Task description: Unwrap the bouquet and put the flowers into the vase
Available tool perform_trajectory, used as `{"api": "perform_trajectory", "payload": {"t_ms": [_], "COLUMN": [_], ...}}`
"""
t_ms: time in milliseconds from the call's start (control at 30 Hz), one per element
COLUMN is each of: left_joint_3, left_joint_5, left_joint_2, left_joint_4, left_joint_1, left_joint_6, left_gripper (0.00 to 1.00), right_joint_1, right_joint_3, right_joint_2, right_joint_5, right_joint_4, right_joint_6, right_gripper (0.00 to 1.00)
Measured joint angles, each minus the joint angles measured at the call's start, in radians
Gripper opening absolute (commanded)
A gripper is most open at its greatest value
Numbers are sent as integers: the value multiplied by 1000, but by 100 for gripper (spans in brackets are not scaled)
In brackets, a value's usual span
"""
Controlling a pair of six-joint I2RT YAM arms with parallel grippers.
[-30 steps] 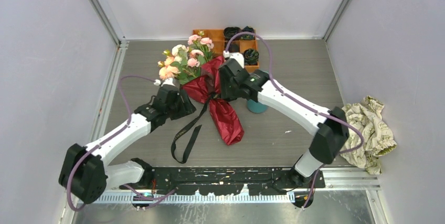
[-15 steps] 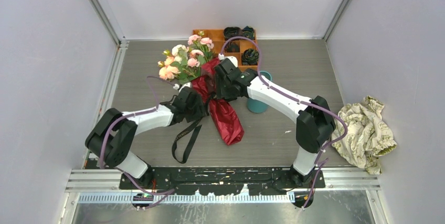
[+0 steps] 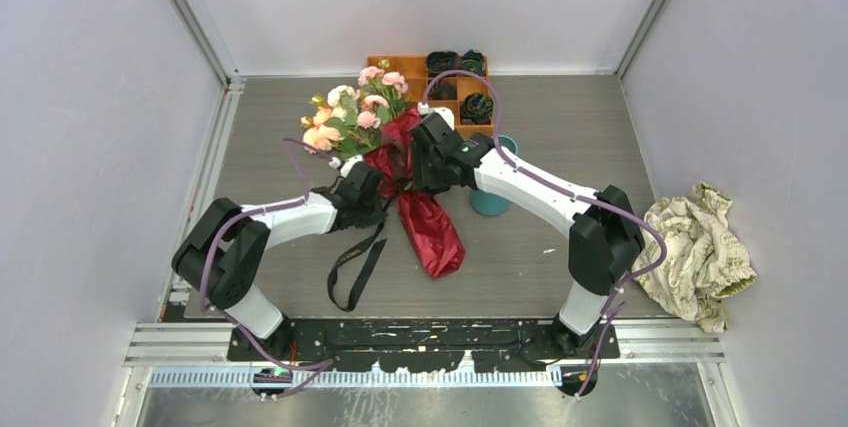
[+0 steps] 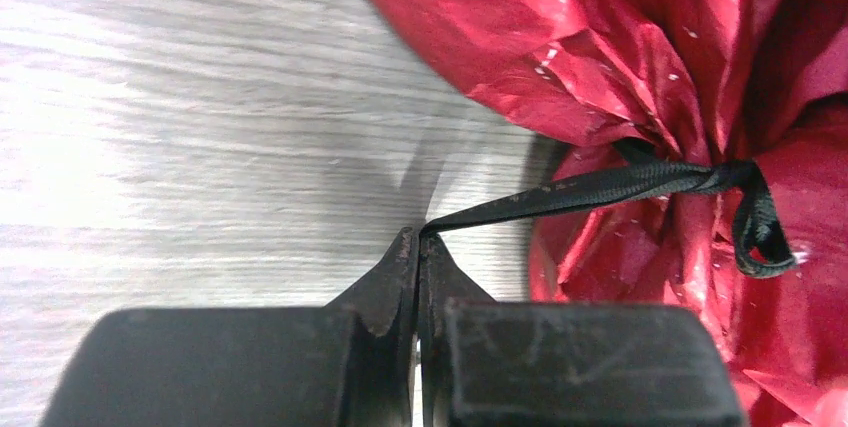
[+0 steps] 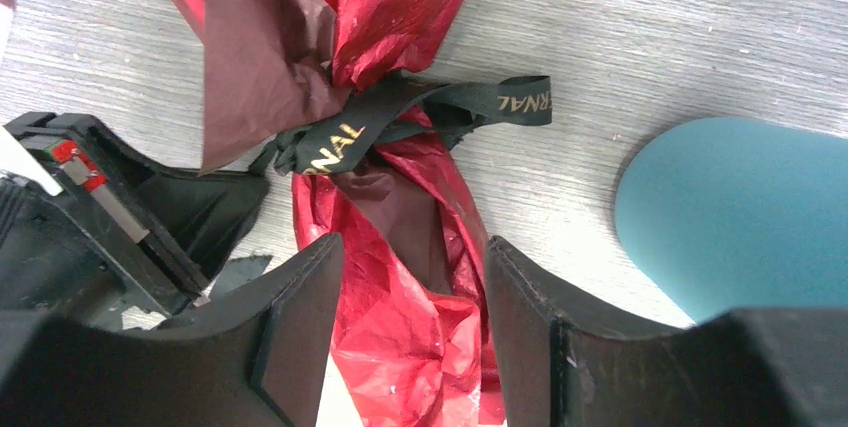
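The bouquet (image 3: 425, 222) lies mid-table in dark red paper, and its pink and peach flowers (image 3: 350, 112) point to the far left. A black ribbon (image 4: 600, 185) is still knotted round the wrap's neck (image 5: 420, 112), with a loose tail (image 3: 355, 262) trailing toward the near edge. My left gripper (image 4: 418, 237) is shut on one strand of that ribbon, which runs taut to the knot. My right gripper (image 5: 412, 247) is open, its fingers on either side of the red paper just below the knot. The teal vase (image 5: 740, 207) stands right of the bouquet, partly hidden by my right arm (image 3: 492, 197).
An orange compartment tray (image 3: 405, 65) with dark rosettes sits at the back, just behind the flowers. A crumpled beige cloth (image 3: 700, 252) lies at the right wall. Both wrists crowd together over the knot.
My left arm swung right to the bouquet's neck and its jaws shut on the ribbon. The right gripper edged slightly left and stayed open over the wrap.
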Motion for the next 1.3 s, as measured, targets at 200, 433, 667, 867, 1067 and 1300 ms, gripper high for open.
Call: {"api": "perform_trajectory", "payload": {"t_ms": [200, 433, 667, 867, 1067, 1300], "left_joint_3": [2, -22, -77, -90, -90, -109], "left_joint_5": [-103, -187, -183, -155, -151, -151], "left_joint_2": [-115, -402, -423, -370, -366, -366], "left_joint_4": [-187, -316, -344, -343, -343, -339], "left_joint_1": [38, 159, 173, 173, 173, 173], "left_joint_6": [-1, 21, 58, 64, 65, 65], "left_gripper": [0, 0, 0, 1, 1, 1], "right_joint_1": [0, 0, 6, 39, 54, 102], "right_joint_3": [-17, -25, -42, -63, -54, 51], "right_joint_2": [-2, 10, 110, 148, 195, 195], "right_joint_5": [-8, -60, -142, -164, -163, -112], "right_joint_4": [8, 33, 105, 128, 148, 123], "right_joint_6": [0, 5, 27, 31, 30, 11], "right_gripper": [61, 63, 65, 67, 66, 64]}}
